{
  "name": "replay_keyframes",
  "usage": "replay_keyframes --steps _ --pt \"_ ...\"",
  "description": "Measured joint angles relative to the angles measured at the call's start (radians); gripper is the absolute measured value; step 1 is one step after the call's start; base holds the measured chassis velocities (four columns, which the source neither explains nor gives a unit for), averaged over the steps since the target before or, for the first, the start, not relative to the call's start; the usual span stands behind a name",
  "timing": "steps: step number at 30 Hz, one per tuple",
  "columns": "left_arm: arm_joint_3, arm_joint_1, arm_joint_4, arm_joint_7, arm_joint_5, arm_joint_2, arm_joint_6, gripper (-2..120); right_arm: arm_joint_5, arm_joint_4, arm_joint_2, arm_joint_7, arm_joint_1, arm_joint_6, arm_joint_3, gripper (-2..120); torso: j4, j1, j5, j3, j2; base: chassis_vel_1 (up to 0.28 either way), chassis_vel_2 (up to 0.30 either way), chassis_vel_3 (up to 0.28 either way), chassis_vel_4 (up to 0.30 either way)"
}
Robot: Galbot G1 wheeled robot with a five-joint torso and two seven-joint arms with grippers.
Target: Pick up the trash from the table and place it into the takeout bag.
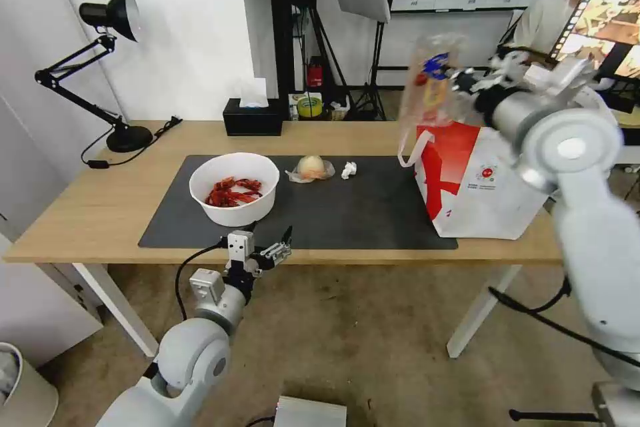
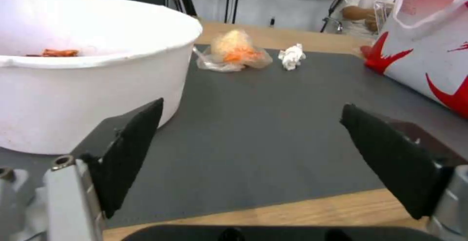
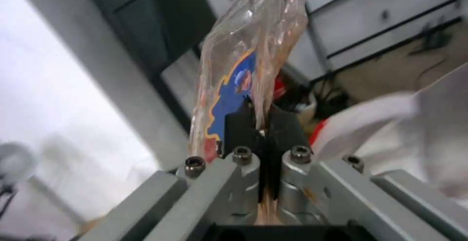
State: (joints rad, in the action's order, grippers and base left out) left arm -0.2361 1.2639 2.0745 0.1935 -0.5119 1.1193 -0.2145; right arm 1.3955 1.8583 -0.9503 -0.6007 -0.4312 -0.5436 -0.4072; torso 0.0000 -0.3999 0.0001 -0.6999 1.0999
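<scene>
Three pieces of trash lie on the mat (image 1: 347,213) of the table (image 1: 87,207): the white bowl (image 1: 234,188) of red shells toward the mat's left end, then the wrapped beige lump (image 1: 311,168) and the small paper wad (image 1: 349,170) near the mat's far edge. The fourth piece, the clear plastic wrapper (image 1: 430,77), is up in the air above the takeout bag (image 1: 480,183), which stands at the mat's right end. My right gripper (image 3: 262,124) has its fingers pinched tight on the wrapper's edge, the wrapper hanging tilted. My left gripper (image 2: 248,142) waits at the table's near edge just beside the bowl, fingers spread wide, holding nothing. I judge this the drop-off step for the wrapper; next I need it squarely over the bag's mouth, clear of the handle (image 1: 415,147), before letting go.
</scene>
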Motion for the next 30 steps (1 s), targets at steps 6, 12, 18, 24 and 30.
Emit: replay_keyframes --steps 6,12,18,24,30 --pt "0.003 -0.011 0.001 0.0 -0.008 -0.003 0.0 100 -0.037 -0.063 0.063 0.004 0.031 0.017 -0.016 0 -0.0001 0.0 0.0 0.0 0.0 0.0 0.0 0.0 0.0" --pt "0.006 -0.019 0.006 0.001 -0.018 -0.009 0.0 100 -0.18 -0.154 0.105 0.065 0.024 0.032 -0.004 0 -0.0001 0.0 -0.0001 0.0 0.0 0.0 0.0 0.0 0.0" --pt "0.01 -0.021 0.009 0.001 -0.018 -0.006 0.0 100 -0.231 -0.209 0.097 0.088 0.007 0.046 0.007 0 0.0 0.0 0.0 0.0 0.0 0.0 0.0 0.0 0.0" --pt "0.009 -0.015 0.015 0.001 -0.018 -0.009 0.0 100 -0.241 -0.211 0.08 0.09 -0.024 0.046 0.009 0 0.0 0.0 -0.0002 0.0 0.0 0.0 0.0 0.0 0.0" --pt "0.006 -0.012 0.022 0.002 -0.018 -0.013 0.001 100 -0.241 -0.161 0.064 0.083 -0.066 0.045 0.006 0 0.0001 0.0 -0.0002 0.0 0.0 0.0 0.0 0.0 0.0"
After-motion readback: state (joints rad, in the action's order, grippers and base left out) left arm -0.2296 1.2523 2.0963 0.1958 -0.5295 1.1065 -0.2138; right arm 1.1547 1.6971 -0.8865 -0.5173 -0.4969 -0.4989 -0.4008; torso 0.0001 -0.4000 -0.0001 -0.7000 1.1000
